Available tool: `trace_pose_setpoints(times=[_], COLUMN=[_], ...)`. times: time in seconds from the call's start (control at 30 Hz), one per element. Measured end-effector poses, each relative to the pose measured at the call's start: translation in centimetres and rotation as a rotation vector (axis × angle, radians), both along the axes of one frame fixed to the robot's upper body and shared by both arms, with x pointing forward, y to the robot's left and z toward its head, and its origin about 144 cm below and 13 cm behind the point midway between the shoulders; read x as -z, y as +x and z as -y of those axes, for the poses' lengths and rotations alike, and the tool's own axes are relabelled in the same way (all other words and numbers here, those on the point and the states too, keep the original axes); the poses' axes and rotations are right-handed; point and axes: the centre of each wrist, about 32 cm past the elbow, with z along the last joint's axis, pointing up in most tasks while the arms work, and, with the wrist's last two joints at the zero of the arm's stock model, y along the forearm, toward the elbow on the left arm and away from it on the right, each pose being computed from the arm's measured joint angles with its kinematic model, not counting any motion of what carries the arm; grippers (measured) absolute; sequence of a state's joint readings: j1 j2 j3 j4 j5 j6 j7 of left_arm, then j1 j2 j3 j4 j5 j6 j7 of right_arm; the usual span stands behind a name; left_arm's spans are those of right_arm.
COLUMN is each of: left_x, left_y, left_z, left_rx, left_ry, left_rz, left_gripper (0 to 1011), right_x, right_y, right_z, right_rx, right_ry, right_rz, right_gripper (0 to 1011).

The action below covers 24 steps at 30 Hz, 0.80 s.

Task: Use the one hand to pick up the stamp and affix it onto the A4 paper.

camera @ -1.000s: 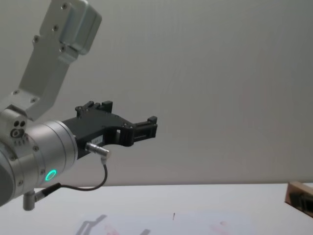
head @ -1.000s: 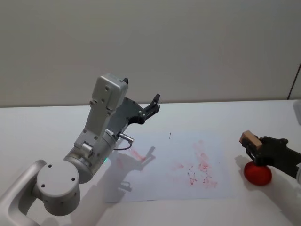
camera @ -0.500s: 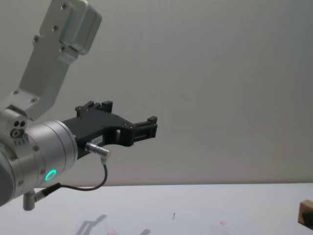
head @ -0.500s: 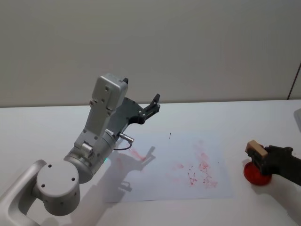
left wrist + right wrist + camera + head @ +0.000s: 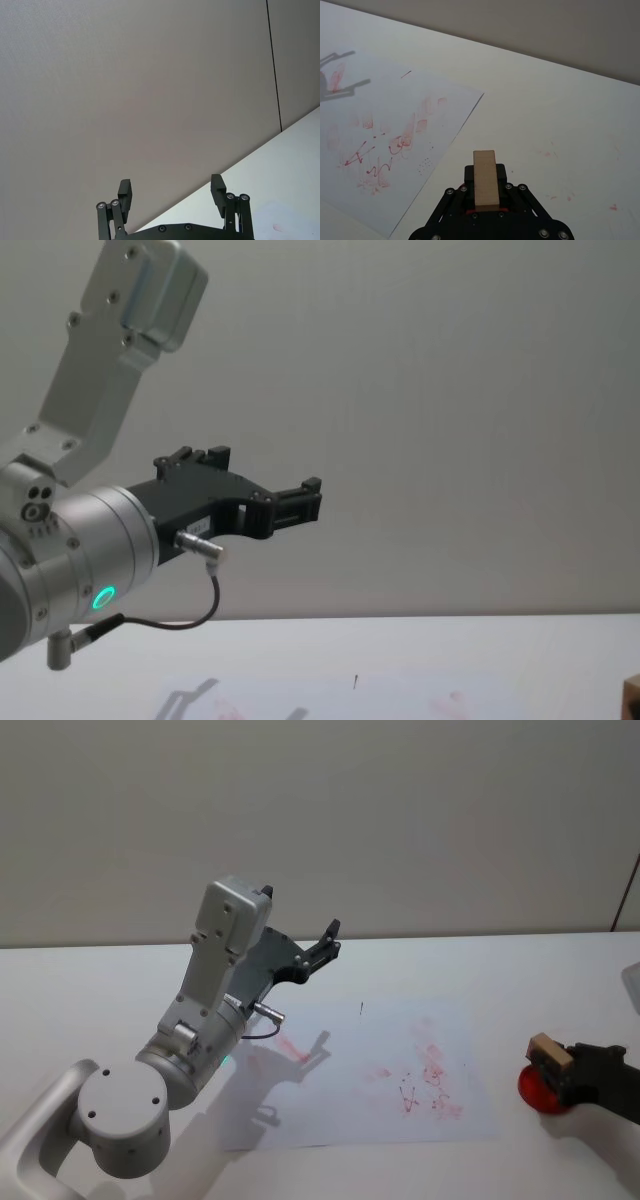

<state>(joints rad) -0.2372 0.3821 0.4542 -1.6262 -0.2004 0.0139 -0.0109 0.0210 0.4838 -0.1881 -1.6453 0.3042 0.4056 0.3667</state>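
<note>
Since 1 second ago the right gripper (image 5: 556, 1072) has carried the stamp (image 5: 549, 1052) away from the A4 paper (image 5: 400, 1020) toward 4 o'clock in the head view and lower, onto the red pad (image 5: 540, 1092). The pad is largely hidden behind the gripper, and the stamp's underside cannot be seen. The fingers stay clamped on the stamp, whose long axis runs out from the jaws toward the paper. The left gripper (image 5: 171, 195) has not moved, raised at 10 o'clock of the sheet, fingers (image 5: 125, 192) apart.
</note>
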Motion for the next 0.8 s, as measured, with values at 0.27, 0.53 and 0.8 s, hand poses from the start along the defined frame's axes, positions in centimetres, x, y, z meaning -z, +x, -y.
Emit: trace_pose_setpoints(times=[0.27, 0.53, 0.8], left_x=[0.00, 0.00, 0.00], left_y=[0.00, 0.00, 0.00], left_z=[0.00, 0.00, 0.00], left_rx=[0.000, 0.000, 0.000], left_ry=[0.000, 0.000, 0.000], left_rz=[0.000, 0.000, 0.000], left_gripper=[1001, 1001, 1001], right_x=[0.11, 0.16, 0.22], right_y=[-0.05, -0.07, -0.09], right_z=[0.06, 0.07, 0.10], right_rx=[-0.001, -0.002, -0.002], right_ry=[-0.007, -0.010, -0.012], right_rz=[-0.007, -0.010, -0.013], right_gripper=[333, 589, 857])
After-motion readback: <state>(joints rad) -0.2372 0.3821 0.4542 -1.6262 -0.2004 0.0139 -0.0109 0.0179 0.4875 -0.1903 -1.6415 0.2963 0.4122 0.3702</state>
